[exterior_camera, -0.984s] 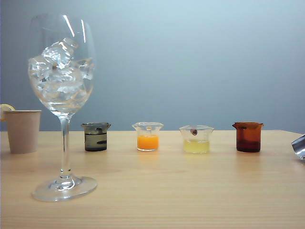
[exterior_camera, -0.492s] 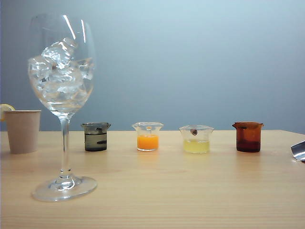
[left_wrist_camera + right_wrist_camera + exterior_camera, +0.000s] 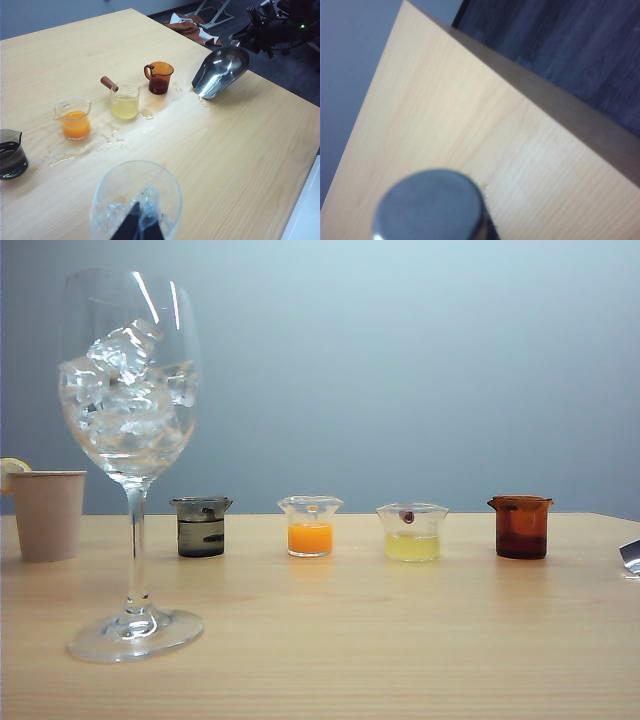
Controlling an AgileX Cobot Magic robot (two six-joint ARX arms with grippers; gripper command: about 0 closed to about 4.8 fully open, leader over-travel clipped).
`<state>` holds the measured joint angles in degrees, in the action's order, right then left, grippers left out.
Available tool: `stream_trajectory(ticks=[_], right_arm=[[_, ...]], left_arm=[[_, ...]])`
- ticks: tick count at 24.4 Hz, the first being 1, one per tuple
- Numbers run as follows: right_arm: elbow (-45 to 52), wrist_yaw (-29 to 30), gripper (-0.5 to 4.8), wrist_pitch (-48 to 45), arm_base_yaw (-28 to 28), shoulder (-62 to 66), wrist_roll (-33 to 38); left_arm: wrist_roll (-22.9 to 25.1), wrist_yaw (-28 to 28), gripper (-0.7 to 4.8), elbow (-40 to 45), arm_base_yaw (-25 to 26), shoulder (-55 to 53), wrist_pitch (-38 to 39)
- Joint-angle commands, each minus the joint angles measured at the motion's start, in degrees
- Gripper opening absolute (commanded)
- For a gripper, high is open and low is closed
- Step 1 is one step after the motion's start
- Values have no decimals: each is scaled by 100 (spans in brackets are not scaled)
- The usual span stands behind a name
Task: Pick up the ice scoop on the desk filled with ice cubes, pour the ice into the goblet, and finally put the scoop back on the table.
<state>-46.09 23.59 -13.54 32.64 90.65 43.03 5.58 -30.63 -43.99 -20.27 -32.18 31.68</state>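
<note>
The pour looked finished and the last step, setting the scoop down, was in hand. Going left to right in the exterior view: a beige paper cup (image 3: 46, 514) stood at the far left, its contents hidden. Beside it the goblet (image 3: 130, 460) stood upright on the tabletop (image 3: 350, 640), its bowl heaped with ice cubes (image 3: 125, 390). Then came four small beakers: a dark one (image 3: 201, 526) with a little dark liquid, one (image 3: 310, 526) holding orange liquid, a clear one (image 3: 412, 532) with pale yellow liquid and a wooden handle on its side, and an amber one (image 3: 521, 526) with dark liquid low inside.

The left hand (image 3: 139, 227) hovered above the goblet; its fingers were barely in view, but it was closed and empty. At the far right the ice scoop (image 3: 221, 71) was empty, tilted with its lip on or just above the tabletop, near the amber beaker. The right hand (image 3: 260, 32) was closed on its handle.

Next, I judged, the scoop needed lowering until it lay flat, then releasing. Wet patches around the beakers could let it slide.
</note>
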Motion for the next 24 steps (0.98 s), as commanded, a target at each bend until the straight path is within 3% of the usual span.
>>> stream_trajectory(ticks=[1,7,9,11,16,20,24], right_arm=[[-24,-321,-5,-177,15,-2,-210],[-24,-291,15,-175,13,-2,-210],[-24,-291,142,-175,11,0,-214],[-24,-289,205,-170,11,0,-245],[-24,-295,205,-168,11,-2,-258],[-24,-249,280,-118,11,-2,-254],[-26,-249,286,227,11,-2,-258]], left_arm=[[0,-22,-5,-28,7,11,-46],[0,-22,-5,-28,7,11,-46],[0,-24,-5,-28,7,11,-44],[-2,-28,-5,-28,7,11,-42],[0,-48,-5,-28,7,11,-44],[0,-48,-5,-28,7,11,-44],[0,-59,-5,-28,7,11,-42]])
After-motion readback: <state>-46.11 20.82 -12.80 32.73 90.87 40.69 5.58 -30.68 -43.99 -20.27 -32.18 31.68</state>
